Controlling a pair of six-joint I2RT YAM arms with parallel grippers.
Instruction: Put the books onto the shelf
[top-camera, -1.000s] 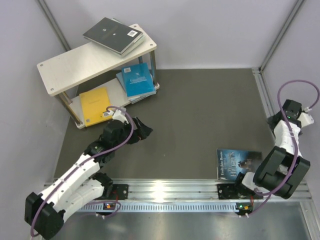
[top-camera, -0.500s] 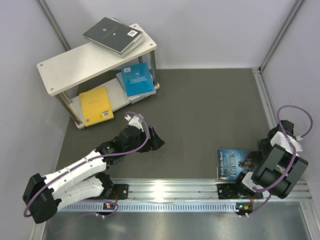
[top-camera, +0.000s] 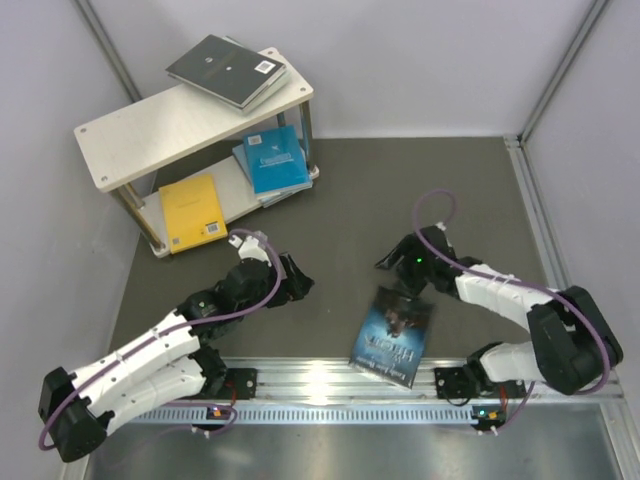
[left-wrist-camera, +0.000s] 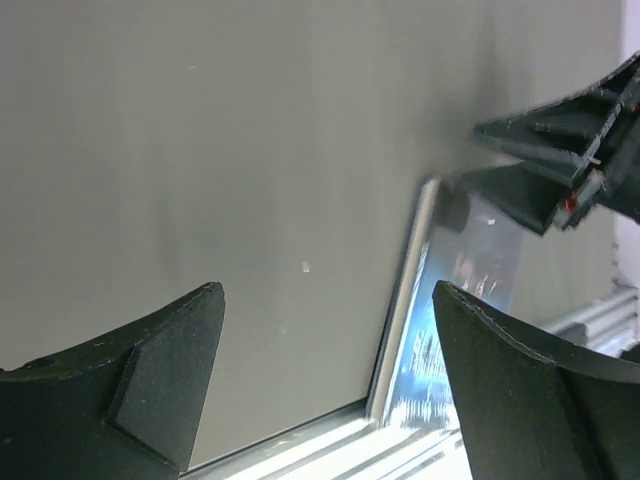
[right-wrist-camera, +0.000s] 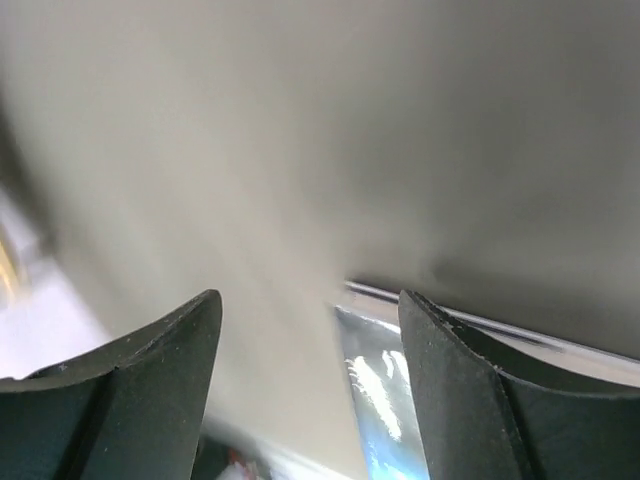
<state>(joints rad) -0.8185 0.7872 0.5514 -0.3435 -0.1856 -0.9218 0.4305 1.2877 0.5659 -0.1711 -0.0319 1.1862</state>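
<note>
Spotted one loose book (top-camera: 393, 335), dark blue cover, flat on bench (top-camera: 420, 200) beside near rail (top-camera: 330, 378). Long axis slanted, far end toward right tool (top-camera: 394, 274). Right tool nearer: poised at that far edge, fingers moderately parted, nothing clamped; touching or just above, cannot tell. Left tool (top-camera: 297, 280) off to book's left, spread wide, holding nothing. Shelf (top-camera: 150, 125) well apart at far left, other books (top-camera: 228, 68) on both tiers.
</note>
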